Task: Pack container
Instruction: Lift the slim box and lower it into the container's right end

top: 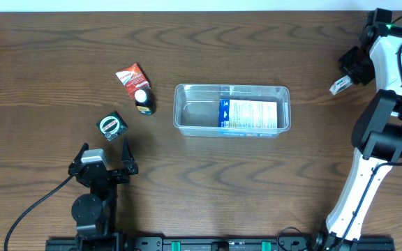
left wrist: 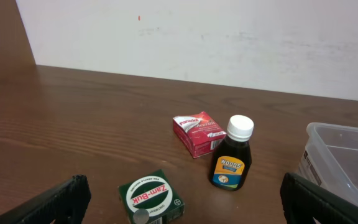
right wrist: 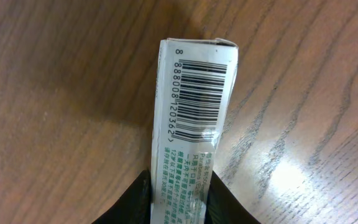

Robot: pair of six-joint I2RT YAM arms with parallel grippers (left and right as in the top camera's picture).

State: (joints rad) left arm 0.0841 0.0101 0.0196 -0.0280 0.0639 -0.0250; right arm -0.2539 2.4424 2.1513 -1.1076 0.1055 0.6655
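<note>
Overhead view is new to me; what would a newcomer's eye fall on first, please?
The clear plastic rectangular tub sits centre-frame with a blue-and-white box lying inside it. At the far right, the right gripper holds a narrow white barcoded box.

Looks like a robot lab station to me. My left arm (top: 93, 206) and right arm (top: 379, 132) stand on a black rail (top: 208, 244) at the edge of a dark wood-grain tabletop (top: 47, 56), and a cable (top: 30, 209) trails loose. A plain white wall (left wrist: 229, 37) is behind. Staged pharmacy props: Zam-Buk box (left wrist: 151, 198), Woods bottle (left wrist: 232, 155), red tablet box (left wrist: 199, 134), barcoded carton (right wrist: 194, 124), clear container (top: 197, 115).
</note>
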